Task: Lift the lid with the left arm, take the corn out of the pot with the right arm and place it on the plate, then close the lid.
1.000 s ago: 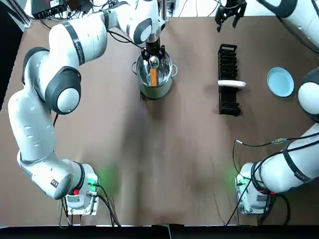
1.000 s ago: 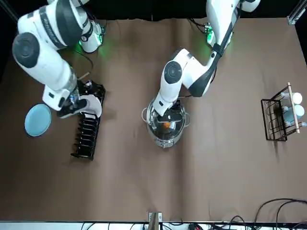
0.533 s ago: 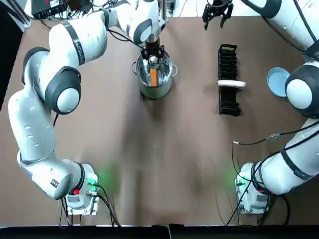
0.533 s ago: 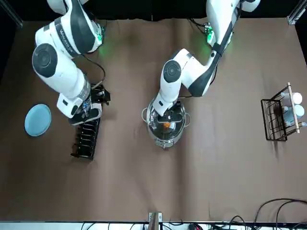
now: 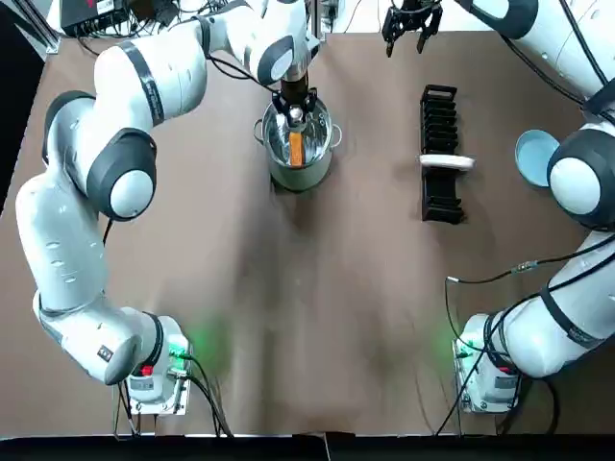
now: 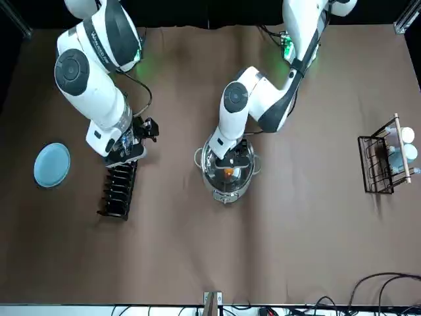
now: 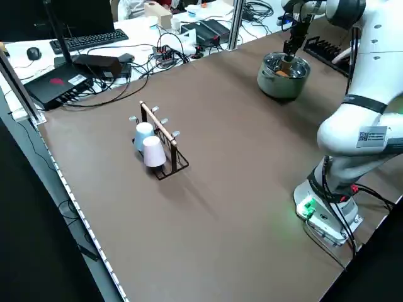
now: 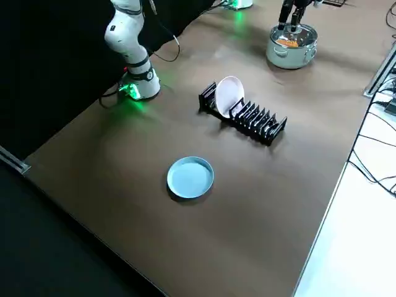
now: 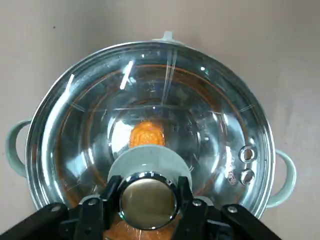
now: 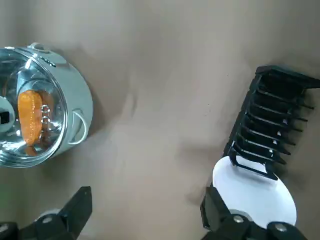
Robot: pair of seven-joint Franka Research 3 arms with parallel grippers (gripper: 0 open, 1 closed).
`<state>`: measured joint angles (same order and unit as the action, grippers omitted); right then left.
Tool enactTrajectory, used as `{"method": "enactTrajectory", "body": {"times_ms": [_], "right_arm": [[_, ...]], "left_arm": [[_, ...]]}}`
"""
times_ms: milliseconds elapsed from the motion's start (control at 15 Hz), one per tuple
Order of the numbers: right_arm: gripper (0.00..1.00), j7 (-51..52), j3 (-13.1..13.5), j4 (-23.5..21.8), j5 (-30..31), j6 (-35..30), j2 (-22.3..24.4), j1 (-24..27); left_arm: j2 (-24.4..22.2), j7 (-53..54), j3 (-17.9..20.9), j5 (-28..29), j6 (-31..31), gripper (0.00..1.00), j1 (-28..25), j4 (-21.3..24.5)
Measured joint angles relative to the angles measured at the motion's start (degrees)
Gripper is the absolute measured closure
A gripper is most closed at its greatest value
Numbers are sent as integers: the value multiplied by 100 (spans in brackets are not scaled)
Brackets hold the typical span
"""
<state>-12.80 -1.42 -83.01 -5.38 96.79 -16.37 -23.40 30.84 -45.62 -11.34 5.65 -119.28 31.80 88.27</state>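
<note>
Brown desk point(image 5: 317, 317), read from overhead with 12 o'clock at the far edge from the arm bases. Pot point(image 5: 312, 173) stands at about 12 o'clock, near the far edge. Glass lid point(image 9: 210, 115) sits seated flat on the pot rim, no gap visible. Corn point(image 5: 296, 149) lies inside the pot, orange, seen through the glass. Left claw point(image 9: 148, 206) is directly above the pot, its two fingers closed against opposite sides of the knob point(image 5: 297, 118); judged a grip on the lid, but no lift yet. Right claw point(image 5: 403, 23) hangs at about 1 o'clock over the far edge, well apart from the pot, fingers spread wide and holding nothing. Blue plate point(image 5: 531, 156) lies bare at about 2 o'clock, near the right arm's elbow. Dish rack point(image 5: 439, 187) stands between pot and plate, with one white dish point(image 5: 447, 162) slotted in it. Progress, as judged: only the approach and grasp of step one are done. Left to do: raise the lid, bring the right claw into the pot, carry the corn past the rack to the plate, then reseat the lid.
</note>
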Motion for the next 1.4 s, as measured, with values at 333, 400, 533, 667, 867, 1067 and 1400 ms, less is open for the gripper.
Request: {"method": "enactTrajectory", "body": {"times_ms": [333, 400, 533, 667, 867, 1067, 1400], "right_arm": [[0, -167, -1, 11, -7, 344, -64, -85], [0, -206, -1, 11, -7, 425, -112, -116], [0, -244, -1, 11, -7, 511, -187, -164], [0, -267, -1, 11, -7, 532, -214, -192], [0, -273, 2, 27, -7, 533, -213, -196], [0, -275, 4, 64, -7, 533, -213, -196], [1, -464, -3, 91, -18, 592, -228, -319]], "left_arm": [[0, -1, 0, 0, 0, 49, 0, 0], [0, -2, 0, 0, 0, 49, 0, 0], [0, -18, 1, 0, 0, 49, 0, -1], [1, -98, 1, 0, 0, 49, 0, -5], [-55, -188, -7, -3, 33, 49, -11, -46], [-383, -230, 1, -65, 243, 49, -51, -143], [-1090, -274, 24, -77, 592, 49, -445, -155]]}}
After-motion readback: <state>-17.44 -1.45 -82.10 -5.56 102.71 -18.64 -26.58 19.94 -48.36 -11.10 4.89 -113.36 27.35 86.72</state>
